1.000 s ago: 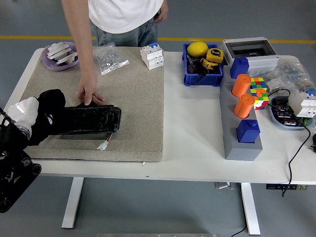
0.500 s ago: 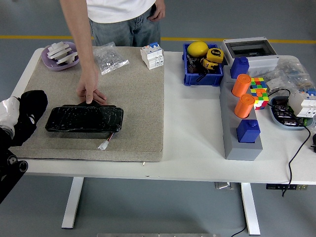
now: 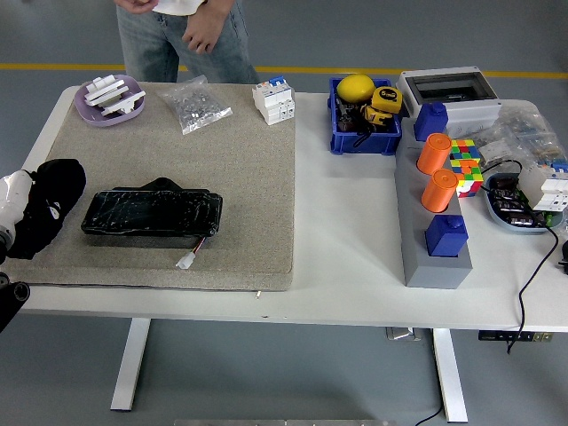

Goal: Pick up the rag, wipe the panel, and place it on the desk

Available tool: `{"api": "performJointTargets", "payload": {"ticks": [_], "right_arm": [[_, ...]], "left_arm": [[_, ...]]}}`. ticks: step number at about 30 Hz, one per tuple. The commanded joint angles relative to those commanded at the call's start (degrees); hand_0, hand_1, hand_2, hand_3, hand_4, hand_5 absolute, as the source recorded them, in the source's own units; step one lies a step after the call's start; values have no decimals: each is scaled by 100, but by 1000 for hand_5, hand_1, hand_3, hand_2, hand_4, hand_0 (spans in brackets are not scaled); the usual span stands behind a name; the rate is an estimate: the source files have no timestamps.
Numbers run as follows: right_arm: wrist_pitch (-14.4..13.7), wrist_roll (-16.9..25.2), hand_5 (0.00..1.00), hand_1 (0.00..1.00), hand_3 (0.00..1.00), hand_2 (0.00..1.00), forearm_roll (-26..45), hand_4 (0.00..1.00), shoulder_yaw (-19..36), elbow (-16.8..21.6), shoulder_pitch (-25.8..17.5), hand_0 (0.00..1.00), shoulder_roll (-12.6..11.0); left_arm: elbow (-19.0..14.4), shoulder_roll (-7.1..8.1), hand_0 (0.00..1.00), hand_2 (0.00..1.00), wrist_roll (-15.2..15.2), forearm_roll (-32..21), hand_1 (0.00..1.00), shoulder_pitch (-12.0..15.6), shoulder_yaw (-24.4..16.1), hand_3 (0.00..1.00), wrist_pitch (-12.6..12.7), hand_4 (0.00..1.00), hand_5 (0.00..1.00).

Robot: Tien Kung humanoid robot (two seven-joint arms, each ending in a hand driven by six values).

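Observation:
The black rag (image 3: 51, 200) is bunched at the left edge of the beige mat (image 3: 248, 177), touching it. My left hand (image 3: 14, 201), pale and half hidden under the cloth, comes in from the left edge and is shut on the rag. The black glossy panel (image 3: 151, 213) lies flat on the mat just right of the rag, a small gap between them. A white plug on a thin wire (image 3: 186, 260) pokes out from the panel's near right corner. My right hand is out of sight.
A person stands at the far side with both hands (image 3: 202, 34) held near the body, off the table. A purple dish (image 3: 112, 98), a plastic bag (image 3: 197, 106) and a white breaker (image 3: 273, 99) line the mat's far edge. A blue bin (image 3: 364, 144) and a grey block with orange cylinders (image 3: 430, 253) stand to the right.
My left hand drew the rag leftward off the panel to the mat's left edge. The person lifted the hand from the panel's far edge and stepped back.

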Motion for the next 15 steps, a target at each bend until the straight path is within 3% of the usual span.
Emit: {"api": "performJointTargets", "payload": {"ticks": [1, 2, 7, 8, 13, 14, 15], "right_arm": [[0, -2, 631, 598, 621, 659, -7, 998, 8, 4, -2, 733, -1], [2, -4, 631, 596, 622, 659, -12, 998, 9, 6, -3, 732, -3], [1, -8, 631, 596, 622, 659, -14, 998, 16, 9, -5, 732, -5], [-1, -7, 629, 594, 621, 655, -16, 998, 19, 11, -3, 734, -5], [-21, -4, 629, 594, 621, 655, -74, 998, 62, 31, 11, 734, 4], [-22, -4, 630, 594, 620, 655, -78, 998, 64, 33, 10, 734, 4], [-23, -5, 630, 594, 620, 655, -82, 998, 65, 34, 8, 734, 4]], "left_arm": [[44, 15, 355, 565, -57, -39, 414, -7, -13, 586, -27, 448, 2], [61, 26, 455, 565, -82, -52, 536, -9, -24, 572, -52, 612, 2], [57, 52, 455, 565, -149, -66, 536, -14, -63, 572, -157, 612, 2], [58, 53, 609, 657, -159, -82, 747, -16, -67, 573, -177, 767, 5], [53, 60, 609, 657, -152, -110, 747, -17, -60, 573, -346, 767, 5], [50, 60, 694, 795, -149, -100, 830, -15, -62, 639, -353, 896, 93], [49, 59, 694, 795, -151, -87, 830, -12, -69, 639, -353, 896, 93]]}}
